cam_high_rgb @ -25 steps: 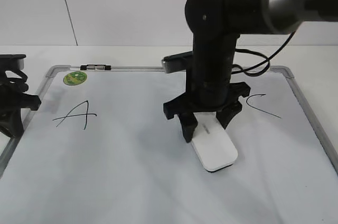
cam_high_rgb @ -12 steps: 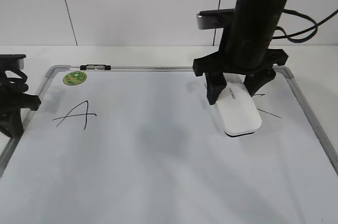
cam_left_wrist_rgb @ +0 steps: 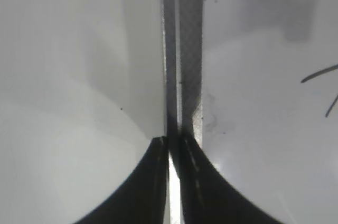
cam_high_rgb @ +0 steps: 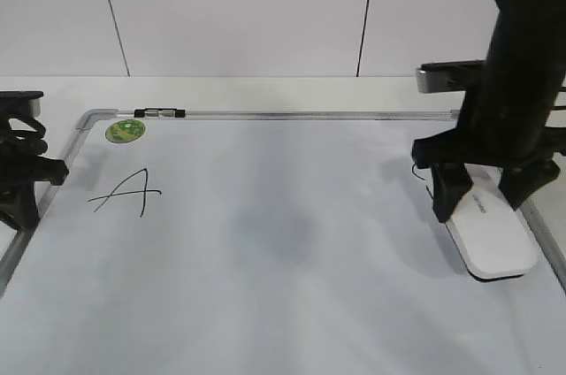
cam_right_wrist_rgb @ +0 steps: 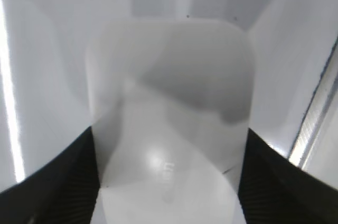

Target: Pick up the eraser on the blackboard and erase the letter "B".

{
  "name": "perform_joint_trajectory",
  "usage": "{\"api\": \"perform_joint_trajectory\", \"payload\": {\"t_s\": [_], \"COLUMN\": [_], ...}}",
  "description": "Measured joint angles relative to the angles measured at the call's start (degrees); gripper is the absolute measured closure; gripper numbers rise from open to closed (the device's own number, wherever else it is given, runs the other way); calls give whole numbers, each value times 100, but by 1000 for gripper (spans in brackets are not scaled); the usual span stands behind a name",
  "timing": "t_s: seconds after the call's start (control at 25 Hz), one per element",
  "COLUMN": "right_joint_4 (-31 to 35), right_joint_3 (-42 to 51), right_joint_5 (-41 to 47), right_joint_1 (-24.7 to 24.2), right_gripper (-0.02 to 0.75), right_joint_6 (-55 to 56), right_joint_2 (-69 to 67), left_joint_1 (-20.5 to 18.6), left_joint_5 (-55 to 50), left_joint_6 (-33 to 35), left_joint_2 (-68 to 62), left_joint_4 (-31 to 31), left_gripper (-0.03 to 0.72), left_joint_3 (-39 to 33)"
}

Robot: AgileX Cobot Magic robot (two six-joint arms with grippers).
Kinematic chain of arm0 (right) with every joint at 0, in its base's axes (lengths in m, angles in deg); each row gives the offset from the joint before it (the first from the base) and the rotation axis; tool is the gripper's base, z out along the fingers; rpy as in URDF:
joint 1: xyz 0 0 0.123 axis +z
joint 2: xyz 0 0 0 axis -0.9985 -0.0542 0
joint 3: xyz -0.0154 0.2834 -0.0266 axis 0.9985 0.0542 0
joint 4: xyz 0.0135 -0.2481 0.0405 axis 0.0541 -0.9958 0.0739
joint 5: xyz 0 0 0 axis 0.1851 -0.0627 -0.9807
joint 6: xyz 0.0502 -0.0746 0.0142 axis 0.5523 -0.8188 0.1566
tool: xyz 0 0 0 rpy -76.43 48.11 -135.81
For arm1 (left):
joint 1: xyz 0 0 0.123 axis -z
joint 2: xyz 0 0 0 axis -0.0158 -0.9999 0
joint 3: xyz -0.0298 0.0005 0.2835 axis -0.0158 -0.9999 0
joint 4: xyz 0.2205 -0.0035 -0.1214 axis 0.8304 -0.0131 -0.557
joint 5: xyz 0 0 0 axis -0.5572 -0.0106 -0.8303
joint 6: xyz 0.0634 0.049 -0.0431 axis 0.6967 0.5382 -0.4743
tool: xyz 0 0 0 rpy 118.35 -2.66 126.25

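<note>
My right gripper (cam_high_rgb: 478,209) is shut on the white eraser (cam_high_rgb: 492,238) and holds it low over the right end of the blackboard (cam_high_rgb: 265,286), close to the right frame. In the right wrist view the eraser (cam_right_wrist_rgb: 169,129) fills the space between both black fingers. No letter "B" shows on the board. A black "A" (cam_high_rgb: 128,191) is at the left. Only a speck of another stroke (cam_high_rgb: 414,172) shows beside the right arm. My left gripper (cam_high_rgb: 22,189) is shut and empty over the board's left frame (cam_left_wrist_rgb: 182,49).
A round green sticker (cam_high_rgb: 126,131) sits at the board's top left corner. A small metal clip (cam_high_rgb: 159,112) is on the top frame. A white wall stands behind the table. The silver right frame (cam_high_rgb: 548,242) runs just beside the eraser.
My right gripper has carried the eraser from the board's middle rightward to its right end. The left arm has not moved.
</note>
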Motion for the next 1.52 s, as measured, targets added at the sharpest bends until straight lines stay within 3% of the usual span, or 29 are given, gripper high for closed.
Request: {"api": "perform_joint_trajectory", "payload": {"t_s": [0.36, 0.6, 1.52], "right_joint_4": [575, 596, 596], "right_joint_3": [350, 358, 358], "right_joint_5": [-234, -294, -438], "right_joint_1": [-1083, -1571, -1634], "right_gripper": [207, 207, 207], "right_joint_6": [-958, -1256, -1318], "right_joint_2": [24, 24, -282], "left_joint_1": [0, 0, 0], "left_joint_5": [-10, -10, -10], "left_joint_6": [0, 0, 0], "left_joint_2": [0, 0, 0], "left_joint_4": [9, 9, 9], "left_gripper": [643, 643, 643], "left_joint_3": [0, 0, 0]}}
